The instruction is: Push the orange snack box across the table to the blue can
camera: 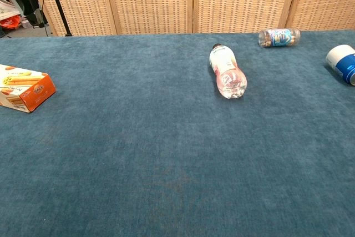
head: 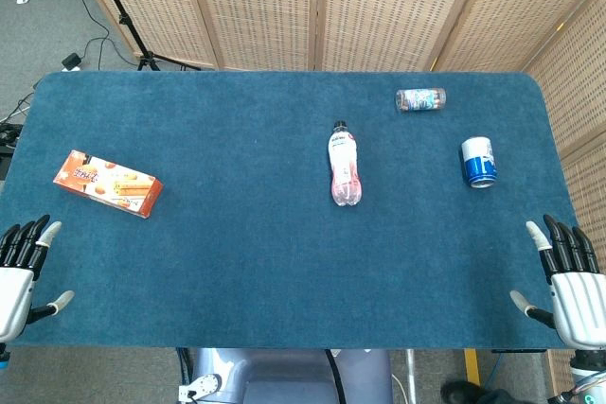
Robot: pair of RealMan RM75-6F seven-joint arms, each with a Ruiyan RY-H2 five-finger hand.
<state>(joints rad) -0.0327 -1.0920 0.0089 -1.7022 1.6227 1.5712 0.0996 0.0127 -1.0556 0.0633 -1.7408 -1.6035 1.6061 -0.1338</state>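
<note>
both hands sit at the near edge of the bench (head: 284, 272), one at each corner. left hand (head: 21, 272) is at the near left corner, fingers spread apart, holding nothing. right hand (head: 568, 281) is at the near right corner, fingers likewise apart and empty. neither hand touches any object, and neither shows in the chest view.

box (head: 106, 183) lies flat on the left side of the bench, just ahead of the left hand and slightly toward centre. its long axis runs roughly left to right, with the right end angled a little toward the near edge. can (head: 479, 161) lies on its side at the far right of the bench, well apart from the box.

left hand is clearly the nearer one to the box; the right hand is nearer the can.

bottle (head: 345, 165) lies on its side between box and can, long axis pointing away from the robot. a small jar (head: 420, 99) lies beyond it, near the far edge.

judgement: the push has not begun. it must run left to right, applied to the box's left end. a straight line to the can passes close to the bottle, so contact with it is a risk.
</note>
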